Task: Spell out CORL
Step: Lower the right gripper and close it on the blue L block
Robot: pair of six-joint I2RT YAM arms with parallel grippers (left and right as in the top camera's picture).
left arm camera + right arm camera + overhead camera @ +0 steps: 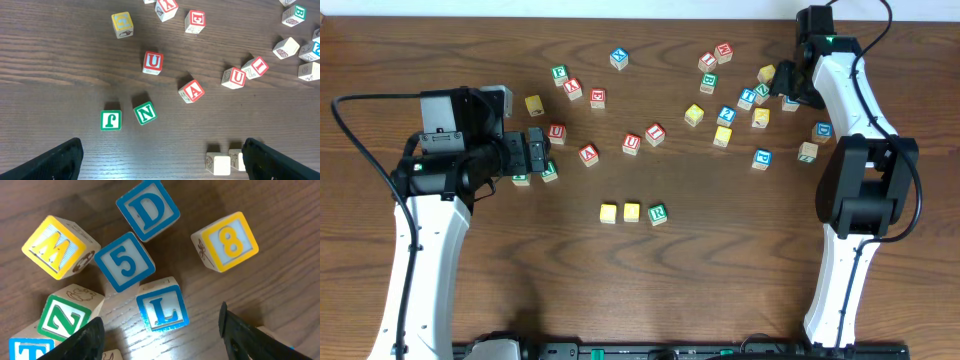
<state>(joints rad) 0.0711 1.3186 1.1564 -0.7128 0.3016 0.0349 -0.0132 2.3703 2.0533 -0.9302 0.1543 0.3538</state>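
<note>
Two yellow cubes (609, 212) (632, 212) and the white cube with a green R (658, 213) stand in a row at the table's middle front. The white cube with a blue L (162, 311) lies face up in the right wrist view, among other cubes at the back right. My right gripper (162, 340) (788, 85) is open and empty, its fingers on either side just below the L cube. My left gripper (167, 165) (535, 150) is open and empty at the left. Two pale cube sides (218, 164) show beside its right finger.
Around the L cube lie a blue 5 (124, 262), blue D (148, 210), yellow 8 (226, 241), yellow M (59, 246) and green Z (67, 317). Ahead of the left gripper lie a green J (111, 120), green N (145, 113), red U (153, 62) and red A (191, 90).
</note>
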